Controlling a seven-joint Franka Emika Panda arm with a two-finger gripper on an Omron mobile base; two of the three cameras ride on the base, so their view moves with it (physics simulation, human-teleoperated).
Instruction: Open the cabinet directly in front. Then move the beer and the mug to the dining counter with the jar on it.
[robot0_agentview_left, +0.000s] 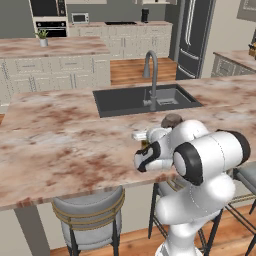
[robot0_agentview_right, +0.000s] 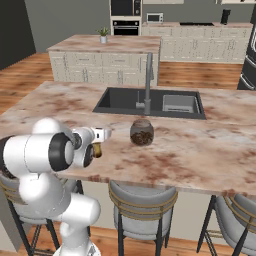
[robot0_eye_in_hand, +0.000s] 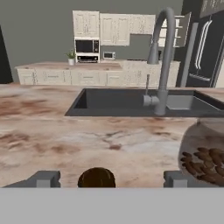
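My gripper (robot0_eye_in_hand: 111, 178) hovers low over the near edge of the dining counter (robot0_agentview_right: 200, 145), level and facing the sink. Its fingertips (robot0_eye_in_hand: 43, 178) stand wide apart, open. Between them shows the round dark-brown top of the beer (robot0_eye_in_hand: 96, 177), with a gap on each side. From the right base view the beer (robot0_agentview_right: 96, 149) stands on the counter just under the gripper (robot0_agentview_right: 103, 136), its yellowish label showing. The jar (robot0_agentview_right: 141, 132) with brown contents stands a little to the right, before the sink. An upper cabinet (robot0_eye_in_hand: 175, 30) far back has a door swung open. The mug is out of view.
A dark inset sink (robot0_agentview_right: 150, 102) with a grey gooseneck faucet (robot0_agentview_right: 148, 82) lies just beyond the jar. Round grey stools (robot0_agentview_left: 90, 215) stand under the counter's near edge beside my base. A second island (robot0_agentview_left: 50, 47) and a black fridge (robot0_agentview_left: 195, 35) stand farther back.
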